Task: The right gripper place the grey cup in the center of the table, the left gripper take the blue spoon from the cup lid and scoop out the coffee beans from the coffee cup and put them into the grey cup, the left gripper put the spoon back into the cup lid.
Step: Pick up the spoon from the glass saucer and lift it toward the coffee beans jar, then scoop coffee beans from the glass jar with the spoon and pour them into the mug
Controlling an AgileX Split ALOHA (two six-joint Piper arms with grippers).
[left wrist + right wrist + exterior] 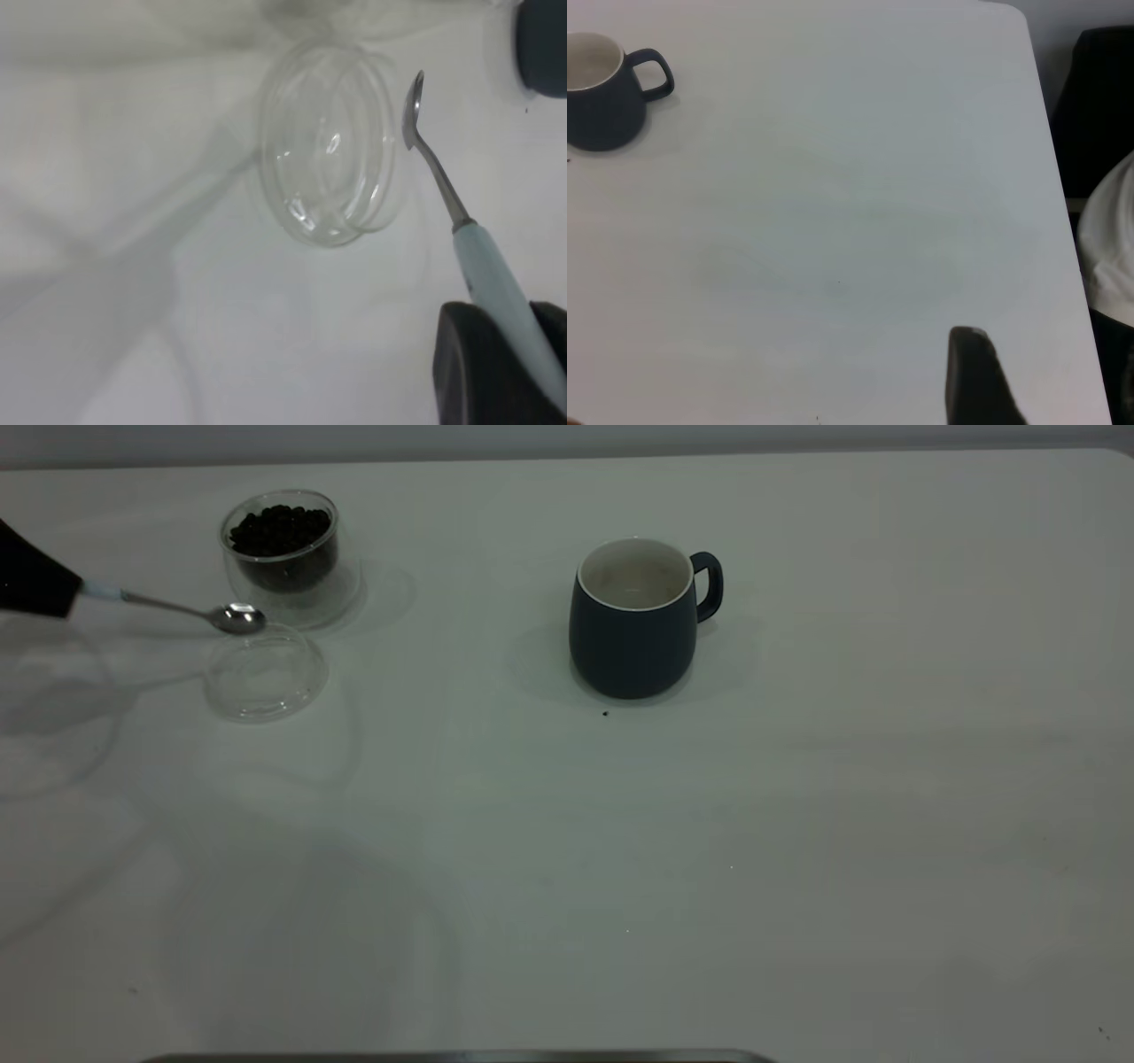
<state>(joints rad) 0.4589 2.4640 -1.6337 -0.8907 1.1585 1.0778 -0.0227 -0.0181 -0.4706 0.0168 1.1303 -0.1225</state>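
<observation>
A: What is the left claw (pixel 40 586) doing?

B: It is clamped on the pale end of the blue spoon (pixel 182 608). The claw sits at the left edge of the desk (pixel 620 850). The spoon sticks out flat, and its shiny bowl hangs over the far rim of the cup lid (pixel 264 673), just in front of the coffee cup (pixel 285 558). The bowl looks empty.

A: Where are the coffee beans (pixel 282 527)?

B: Heaped dark in the coffee cup, near the far left of the desk. The cup lid lies flat on the desk, right next to it.

A: And the grey cup (pixel 633 620)?

B: It stands upright near the middle of the desk, well apart from the glass one. Its handle points right.

A: The right claw (pixel 976 376)?

B: Only a dark bit shows, high over the bare desk, far from the grey cup. It is part open.

A: Any words to read?

B: None that I can see.
</observation>
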